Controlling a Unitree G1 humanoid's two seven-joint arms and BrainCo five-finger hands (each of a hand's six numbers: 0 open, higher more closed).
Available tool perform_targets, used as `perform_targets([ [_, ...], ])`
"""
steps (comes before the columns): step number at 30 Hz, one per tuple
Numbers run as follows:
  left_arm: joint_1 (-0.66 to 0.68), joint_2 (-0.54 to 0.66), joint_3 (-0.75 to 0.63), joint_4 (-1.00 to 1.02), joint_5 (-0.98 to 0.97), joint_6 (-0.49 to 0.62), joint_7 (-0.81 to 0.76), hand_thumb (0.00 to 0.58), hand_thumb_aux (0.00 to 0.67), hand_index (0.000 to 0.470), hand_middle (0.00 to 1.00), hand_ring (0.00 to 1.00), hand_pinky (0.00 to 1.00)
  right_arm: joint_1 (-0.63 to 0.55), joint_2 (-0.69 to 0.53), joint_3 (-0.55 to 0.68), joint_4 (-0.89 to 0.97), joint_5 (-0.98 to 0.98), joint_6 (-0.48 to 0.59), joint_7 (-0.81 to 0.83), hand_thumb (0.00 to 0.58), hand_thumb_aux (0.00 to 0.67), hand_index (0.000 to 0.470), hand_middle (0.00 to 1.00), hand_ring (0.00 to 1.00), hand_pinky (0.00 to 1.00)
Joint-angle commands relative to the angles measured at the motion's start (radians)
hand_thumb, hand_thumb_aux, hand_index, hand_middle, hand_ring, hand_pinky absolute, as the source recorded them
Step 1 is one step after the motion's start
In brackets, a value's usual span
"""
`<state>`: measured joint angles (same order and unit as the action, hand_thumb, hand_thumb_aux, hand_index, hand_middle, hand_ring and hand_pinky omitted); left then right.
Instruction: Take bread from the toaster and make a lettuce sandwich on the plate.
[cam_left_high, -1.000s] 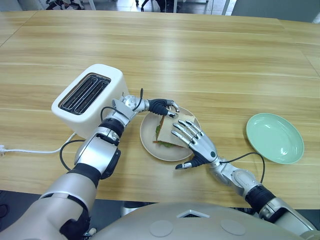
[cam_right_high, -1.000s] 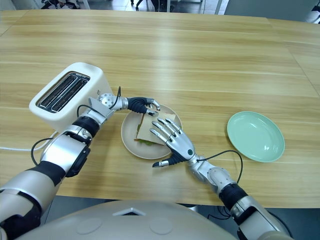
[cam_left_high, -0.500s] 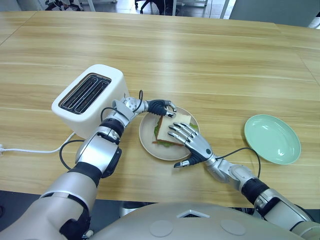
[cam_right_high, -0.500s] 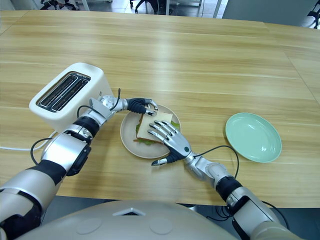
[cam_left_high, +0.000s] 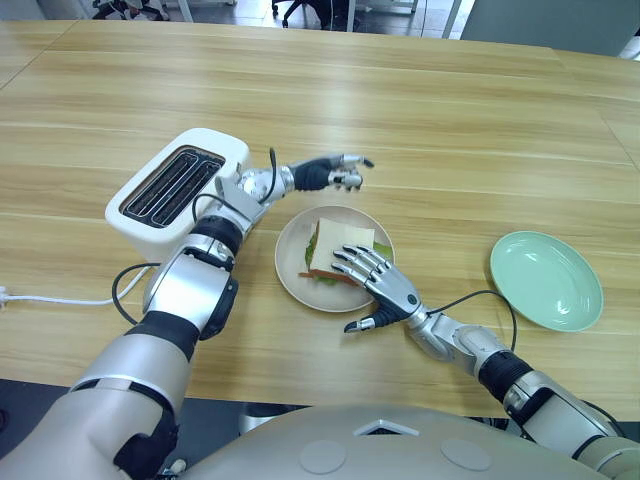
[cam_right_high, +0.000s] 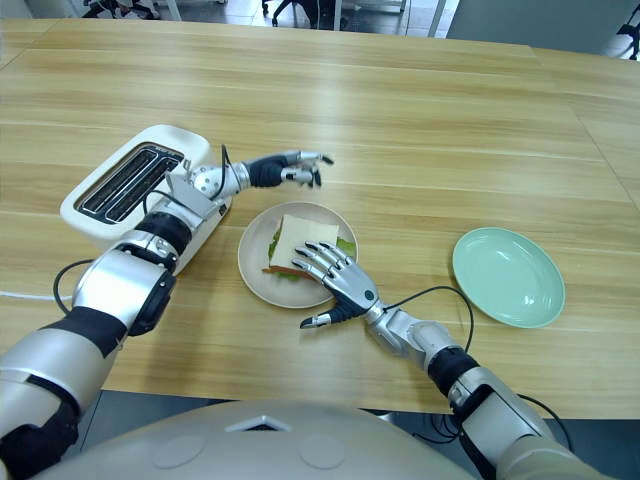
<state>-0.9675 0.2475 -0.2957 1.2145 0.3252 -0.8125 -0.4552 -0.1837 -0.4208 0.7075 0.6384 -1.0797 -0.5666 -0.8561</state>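
Observation:
A sandwich (cam_left_high: 343, 242) with white bread on top and lettuce showing at its edges lies on the beige plate (cam_left_high: 288, 262) in the middle of the table. My right hand (cam_left_high: 382, 286) is open, its spread fingers resting on the sandwich's near right edge. My left hand (cam_left_high: 338, 172) hovers open and holds nothing, just beyond the plate's far rim. The white toaster (cam_left_high: 178, 190) stands left of the plate, both slots dark with no bread seen in them.
A light green plate (cam_left_high: 546, 280) with nothing on it sits to the right near the front edge. The toaster's white cord (cam_left_high: 60, 301) trails off to the left. Bare wooden table stretches behind the plate and toaster.
My left hand has let go of the top bread slice and lifted away toward the far side of the plate, fingers opening. My right hand has slid slightly nearer on the sandwich.

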Motion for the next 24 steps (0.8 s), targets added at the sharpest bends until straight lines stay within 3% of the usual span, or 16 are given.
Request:
perform_targets([
  [1, 0.001, 0.009, 0.025, -0.004, -0.016, -0.021, 0.010, 0.000, 0.000, 0.000, 0.00, 0.00, 0.00, 0.026, -0.004, 0.028, 0.068, -0.007, 0.015, 0.011, 0.000, 0.000, 0.000, 0.00, 0.00, 0.00],
  [8, 0.015, 0.015, 0.142, -0.074, -0.160, -0.058, -0.024, 0.000, 0.000, 0.000, 0.00, 0.00, 0.00, 0.012, 0.000, -0.002, 0.021, 0.014, 0.007, -0.016, 0.000, 0.000, 0.000, 0.00, 0.00, 0.00],
  [13, 0.174, 0.031, 0.178, -0.331, -0.401, -0.079, -0.267, 0.000, 0.000, 0.000, 0.00, 0.00, 0.00, -0.010, 0.033, -0.108, -0.116, 0.217, -0.121, 0.040, 0.000, 0.000, 0.000, 0.00, 0.00, 0.00],
  [14, 0.214, 0.036, 0.175, -0.401, -0.451, -0.070, -0.313, 0.000, 0.000, 0.000, 0.05, 0.05, 0.05, -0.008, 0.039, -0.133, -0.147, 0.281, -0.155, 0.071, 0.000, 0.000, 0.000, 0.00, 0.00, 0.00],
  [15, 0.251, 0.040, 0.173, -0.467, -0.500, -0.053, -0.352, 0.079, 0.047, 0.032, 0.23, 0.23, 0.23, -0.005, 0.046, -0.154, -0.172, 0.357, -0.194, 0.111, 0.000, 0.000, 0.000, 0.00, 0.00, 0.00],
  [16, 0.289, 0.042, 0.177, -0.542, -0.561, -0.020, -0.390, 0.275, 0.184, 0.126, 0.33, 0.33, 0.33, 0.000, 0.052, -0.174, -0.200, 0.443, -0.231, 0.158, 0.000, 0.000, 0.000, 0.00, 0.00, 0.00],
  [17, 0.324, 0.043, 0.183, -0.622, -0.640, 0.037, -0.437, 0.447, 0.349, 0.240, 0.47, 0.47, 0.47, 0.007, 0.057, -0.192, -0.224, 0.520, -0.258, 0.205, 0.049, 0.029, 0.020, 0.03, 0.03, 0.03],
  [18, 0.358, 0.046, 0.190, -0.702, -0.726, 0.103, -0.487, 0.531, 0.476, 0.327, 0.67, 0.67, 0.67, 0.014, 0.058, -0.204, -0.246, 0.592, -0.280, 0.253, 0.328, 0.229, 0.157, 0.27, 0.27, 0.27],
  [19, 0.399, 0.054, 0.195, -0.790, -0.814, 0.176, -0.537, 0.580, 0.662, 0.455, 0.95, 0.95, 0.95, 0.021, 0.054, -0.212, -0.274, 0.672, -0.299, 0.309, 0.489, 0.405, 0.278, 0.56, 0.56, 0.56],
  [20, 0.436, 0.064, 0.198, -0.859, -0.875, 0.230, -0.575, 0.580, 0.670, 0.460, 1.00, 1.00, 1.00, 0.029, 0.047, -0.217, -0.300, 0.740, -0.313, 0.363, 0.559, 0.541, 0.372, 0.76, 0.76, 0.76],
  [21, 0.471, 0.074, 0.199, -0.914, -0.913, 0.263, -0.604, 0.580, 0.670, 0.460, 1.00, 1.00, 1.00, 0.036, 0.040, -0.222, -0.322, 0.802, -0.322, 0.417, 0.580, 0.670, 0.460, 0.96, 0.96, 0.96],
  [24, 0.572, 0.097, 0.194, -1.042, -0.952, 0.316, -0.659, 0.580, 0.670, 0.460, 1.00, 1.00, 1.00, 0.067, 0.010, -0.232, -0.391, 0.974, -0.338, 0.571, 0.580, 0.670, 0.460, 1.00, 1.00, 1.00],
])
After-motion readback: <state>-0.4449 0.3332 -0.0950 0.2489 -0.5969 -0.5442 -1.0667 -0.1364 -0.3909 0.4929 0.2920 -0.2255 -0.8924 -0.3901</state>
